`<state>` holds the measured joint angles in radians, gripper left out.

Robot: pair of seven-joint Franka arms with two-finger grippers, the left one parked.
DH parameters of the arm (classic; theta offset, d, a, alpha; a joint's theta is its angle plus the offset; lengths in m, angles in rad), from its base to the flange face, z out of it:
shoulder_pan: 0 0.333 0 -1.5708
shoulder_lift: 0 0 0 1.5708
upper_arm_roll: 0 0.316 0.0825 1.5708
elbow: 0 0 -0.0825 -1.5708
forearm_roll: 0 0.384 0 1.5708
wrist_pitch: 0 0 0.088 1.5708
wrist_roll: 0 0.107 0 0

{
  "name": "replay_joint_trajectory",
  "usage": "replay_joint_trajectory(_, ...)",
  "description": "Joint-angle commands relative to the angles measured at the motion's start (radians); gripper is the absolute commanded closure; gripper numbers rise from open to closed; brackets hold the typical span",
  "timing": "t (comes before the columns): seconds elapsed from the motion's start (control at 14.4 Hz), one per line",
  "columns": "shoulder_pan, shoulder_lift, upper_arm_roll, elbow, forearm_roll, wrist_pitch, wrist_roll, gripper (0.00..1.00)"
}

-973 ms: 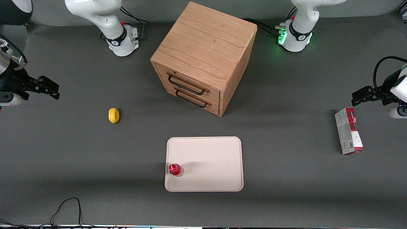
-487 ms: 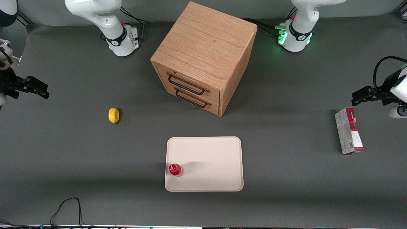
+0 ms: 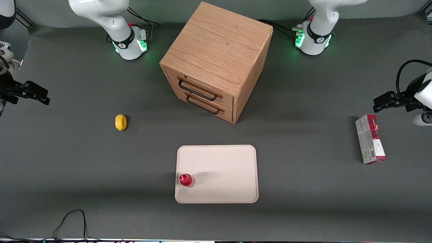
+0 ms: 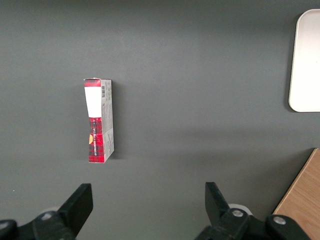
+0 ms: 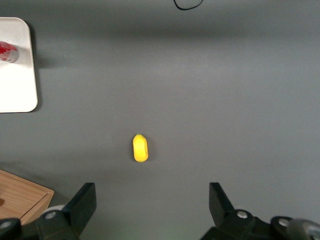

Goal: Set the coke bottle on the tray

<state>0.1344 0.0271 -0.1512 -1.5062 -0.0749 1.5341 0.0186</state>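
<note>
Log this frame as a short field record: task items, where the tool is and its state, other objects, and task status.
coke bottle: upright on the tray, near the corner closest to the front camera at the working arm's end
tray: flat on the table, in front of the drawer cabinet
tool: open, holding nothing, high over the table at the working arm's end, far from the bottle
drawer cabinet: both drawers shut
lemon: on the table, toward the working arm's end
carton: lying toward the parked arm's end
task status: appears done, bottle on tray
</note>
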Motion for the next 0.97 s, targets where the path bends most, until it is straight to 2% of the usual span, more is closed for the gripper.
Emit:
replay_joint_trajectory(0.0, 0.002, -0.016, -0.022, -0.019, 0.037, 0.001, -0.017, 0.00)
replay_joint_trajectory(0.35, 0.004, -0.018, -0.022, -0.019, 0.038, 0.000, -0.017, 0.00)
replay_joint_trajectory(0.56, 0.004, -0.019, -0.024, -0.017, 0.089, -0.080, -0.008, 0.00)
replay_joint_trajectory(0.9, 0.005, -0.019, -0.022, -0.012, 0.090, -0.068, -0.009, 0.00)
